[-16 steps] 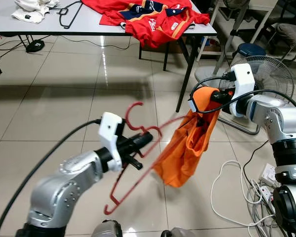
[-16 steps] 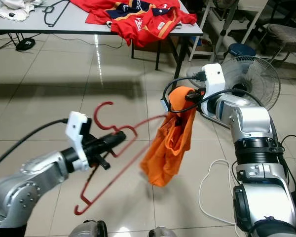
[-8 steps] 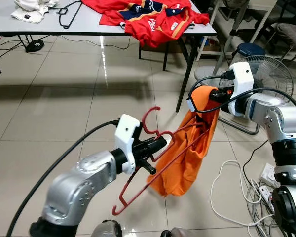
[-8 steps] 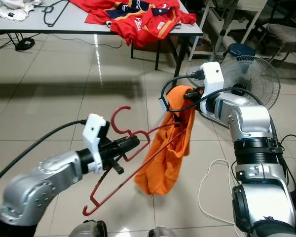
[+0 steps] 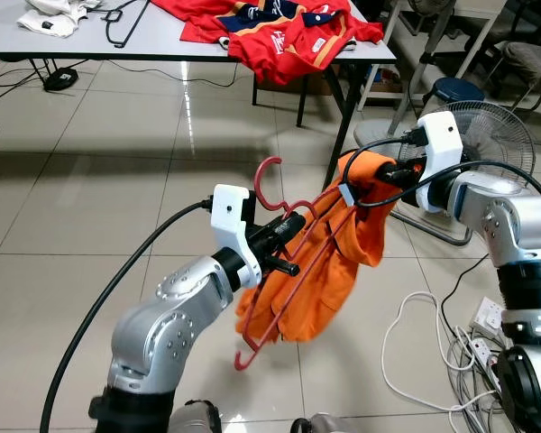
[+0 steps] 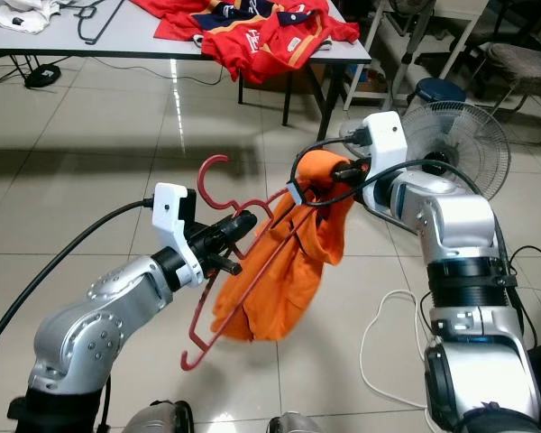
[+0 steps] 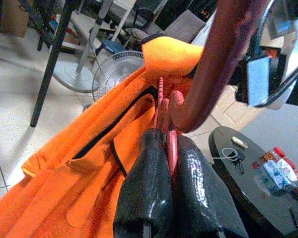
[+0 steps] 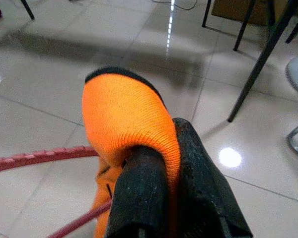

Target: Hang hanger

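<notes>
Tiled floor (image 5: 90,171) below, grey table (image 5: 162,50) with red clothes (image 5: 279,32) behind.
Left gripper (image 5: 293,225) pinches the red hanger (image 5: 293,271) by its neck, hook up, its arm inside the orange shirt (image 5: 329,271); right gripper (image 5: 365,185) is clamped on the shirt's collar, fan (image 5: 491,135) behind.

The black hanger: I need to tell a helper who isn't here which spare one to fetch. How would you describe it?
Look to the grey table at the back of the room, where red jerseys lie heaped. The black hanger lies flat on the tabletop near its far left end, beside a crumpled white cloth. It is thin black wire, unlike the red hanger held in the left gripper.
</notes>
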Robot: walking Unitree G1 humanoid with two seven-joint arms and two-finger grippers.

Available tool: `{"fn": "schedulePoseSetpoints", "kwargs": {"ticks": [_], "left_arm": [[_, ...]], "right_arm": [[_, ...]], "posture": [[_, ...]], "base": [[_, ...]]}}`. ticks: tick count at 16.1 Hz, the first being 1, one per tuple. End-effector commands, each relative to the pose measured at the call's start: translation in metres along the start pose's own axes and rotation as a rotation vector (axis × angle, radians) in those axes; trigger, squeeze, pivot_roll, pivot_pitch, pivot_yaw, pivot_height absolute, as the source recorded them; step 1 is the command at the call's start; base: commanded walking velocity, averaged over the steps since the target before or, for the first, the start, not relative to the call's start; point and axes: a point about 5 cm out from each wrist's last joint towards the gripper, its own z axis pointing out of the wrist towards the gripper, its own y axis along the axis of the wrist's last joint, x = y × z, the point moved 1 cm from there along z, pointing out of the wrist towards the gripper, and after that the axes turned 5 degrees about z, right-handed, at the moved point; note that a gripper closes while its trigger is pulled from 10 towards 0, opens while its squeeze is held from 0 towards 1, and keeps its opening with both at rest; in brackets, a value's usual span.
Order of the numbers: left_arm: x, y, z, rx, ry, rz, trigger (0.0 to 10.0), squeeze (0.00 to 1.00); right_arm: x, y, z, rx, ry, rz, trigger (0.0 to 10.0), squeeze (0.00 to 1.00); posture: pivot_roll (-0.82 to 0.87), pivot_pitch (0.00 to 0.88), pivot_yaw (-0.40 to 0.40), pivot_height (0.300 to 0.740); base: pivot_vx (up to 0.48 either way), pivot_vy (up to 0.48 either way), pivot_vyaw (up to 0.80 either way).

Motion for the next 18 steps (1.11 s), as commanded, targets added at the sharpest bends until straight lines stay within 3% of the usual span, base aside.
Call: {"fn": "schedulePoseSetpoints", "kwargs": {"ticks": [1,3,8,9,11,13,18], "left_arm": [[-0.005,0.007,-0.004,-0.023,-0.005,0.039,10.0,0.0],[-0.006,0.004,-0.013,0.025,0.008,0.106,10.0,0.0],[-0.006,0.004,-0.014,0.033,0.009,0.125,10.0,0.0],[-0.004,0.007,-0.023,0.085,0.055,0.229,10.0,0.0],[-0.003,0.009,-0.025,0.117,0.106,0.301,10.0,0.0],[-0.004,0.011,-0.026,0.133,0.141,0.338,10.0,0.0],[-0.001,0.011,-0.032,0.138,0.146,0.309,10.0,0.0]], "right_arm": [[-0.007,-0.001,-0.004,0.008,-0.04,-0.05,10.0,0.0],[-0.02,-0.002,-0.006,0.022,-0.123,-0.085,10.0,0.0],[-0.022,-0.002,-0.007,0.023,-0.135,-0.085,10.0,0.0],[-0.03,0.001,-0.005,0.024,-0.195,-0.061,10.0,0.0],[-0.036,-0.002,-0.004,0.045,-0.274,-0.052,10.0,0.0],[-0.046,-0.003,-0.004,-0.003,-0.348,0.029,10.0,0.0],[-0.05,0.0,-0.004,-0.051,-0.361,0.042,10.0,0.0]], "posture": [[-0.13,0.117,-0.097,0.74],[-0.13,0.116,-0.104,0.74],[-0.13,0.116,-0.104,0.74],[-0.11,0.106,-0.126,0.74],[-0.11,0.104,-0.129,0.74],[-0.1,0.103,-0.131,0.74],[-0.1,0.103,-0.129,0.74]], "base": [[0.0,0.0,0.0],[0.0,0.0,0.0],[0.0,0.0,0.0],[0.0,0.0,0.0],[0.0,0.0,0.0],[0.0,0.0,0.0],[0.0,0.0,0.0]]}}
